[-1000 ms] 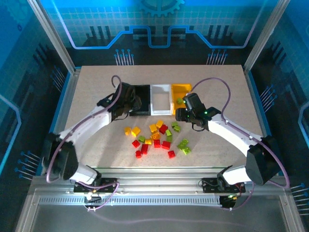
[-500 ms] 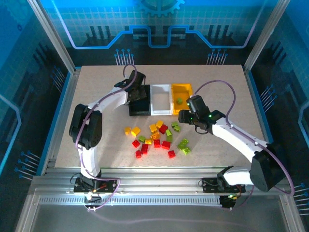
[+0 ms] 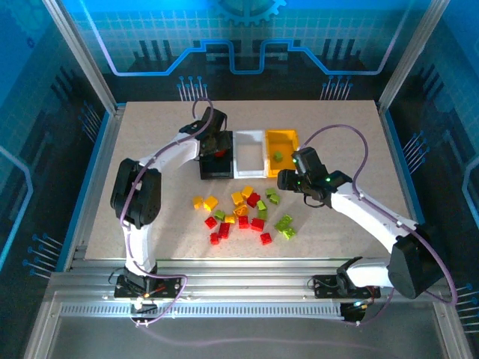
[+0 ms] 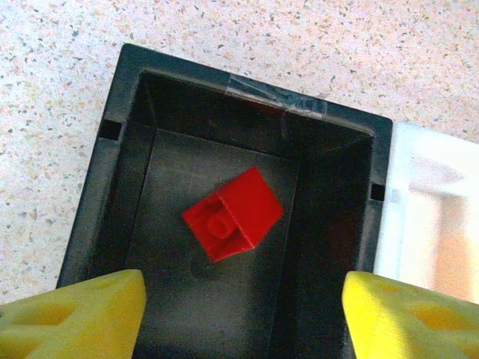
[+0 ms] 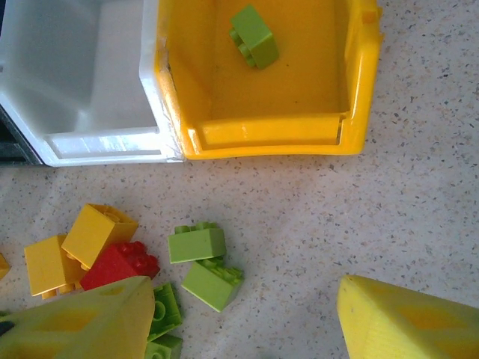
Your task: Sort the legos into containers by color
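Observation:
My left gripper (image 3: 215,147) hangs open over the black bin (image 3: 217,173). In the left wrist view one red brick (image 4: 233,213) lies loose on the floor of the black bin (image 4: 112,172), ahead of the open left gripper (image 4: 239,318) and touching neither finger. My right gripper (image 3: 289,179) is open just in front of the yellow-orange bin (image 3: 281,134), which holds one lime green brick (image 5: 254,36). Below the open right gripper (image 5: 239,321) is bare table, with two green bricks (image 5: 196,243) near its left finger. The white bin (image 3: 250,172) stands between the other two.
Several loose red, yellow-orange and green legos (image 3: 243,213) are scattered on the table in front of the bins. In the right wrist view a yellow brick (image 5: 99,232) and a red brick (image 5: 120,263) lie by the white bin's (image 5: 97,142) front corner.
The left arm swung round and its gripper settled over the black bin, where a red brick now lies free. The right gripper drew back slightly from the yellow-orange bin.

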You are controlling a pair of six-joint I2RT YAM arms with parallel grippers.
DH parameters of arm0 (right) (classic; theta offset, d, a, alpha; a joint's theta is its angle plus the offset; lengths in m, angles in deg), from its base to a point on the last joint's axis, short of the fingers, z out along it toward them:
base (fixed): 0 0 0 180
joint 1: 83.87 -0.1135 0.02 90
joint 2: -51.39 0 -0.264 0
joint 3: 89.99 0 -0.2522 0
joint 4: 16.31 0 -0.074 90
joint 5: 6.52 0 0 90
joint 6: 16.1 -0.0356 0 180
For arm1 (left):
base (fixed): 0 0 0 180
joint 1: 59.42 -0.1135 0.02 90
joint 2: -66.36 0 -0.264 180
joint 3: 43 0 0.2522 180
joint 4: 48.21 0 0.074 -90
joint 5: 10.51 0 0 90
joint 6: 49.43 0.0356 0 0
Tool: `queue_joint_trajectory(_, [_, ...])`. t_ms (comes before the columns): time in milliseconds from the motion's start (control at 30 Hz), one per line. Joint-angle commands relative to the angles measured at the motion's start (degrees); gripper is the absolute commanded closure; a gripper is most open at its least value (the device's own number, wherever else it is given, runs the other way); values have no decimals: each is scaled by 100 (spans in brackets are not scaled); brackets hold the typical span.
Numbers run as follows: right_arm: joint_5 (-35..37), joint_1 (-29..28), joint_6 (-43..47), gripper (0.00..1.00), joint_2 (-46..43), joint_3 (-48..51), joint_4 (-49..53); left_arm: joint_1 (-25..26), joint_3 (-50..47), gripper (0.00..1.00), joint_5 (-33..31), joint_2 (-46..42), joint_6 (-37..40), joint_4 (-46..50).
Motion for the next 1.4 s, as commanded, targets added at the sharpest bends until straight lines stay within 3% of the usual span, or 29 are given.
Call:
queue_joint_trajectory(0, [-126,74,-96,33,-124,29,103,15,-92,21,325,-688,-135,-120])
queue_joint_trajectory(133, [-817,-37,207,33,23,38,-123,163,-859,10,706,-1613,-271,-561])
queue_joint_trajectory(167, [-961,-180,304,33,169,-37,-135,239,-1118,2,781,-1869,-284,-677])
queue_joint_trajectory(400, [-1140,-1176,527,31,1433,-764,-276,533,-3027,1,867,-3558,-479,-927])
queue_joint_trajectory(533, [-1176,-1829,717,30,2069,-1374,-400,527,-3902,1,349,-4644,-498,-448])
queue_joint_trajectory(633, [-1094,-2212,854,32,2653,-1982,-283,354,-4339,1,-112,-5480,-641,42])
queue_joint_trajectory(800, [-1137,-2527,990,30,3592,-2839,-248,1,-4753,1,-361,-6610,-822,279])
queue_joint_trajectory(1033, [-783,-2789,1214,26,4709,-3962,247,-144,-4653,1,-342,-6813,-718,417])
queue_joint_trajectory(1367, [-429,-2798,1259,31,5149,-4224,551,-205,-4747,1,-249,-6750,-788,389])
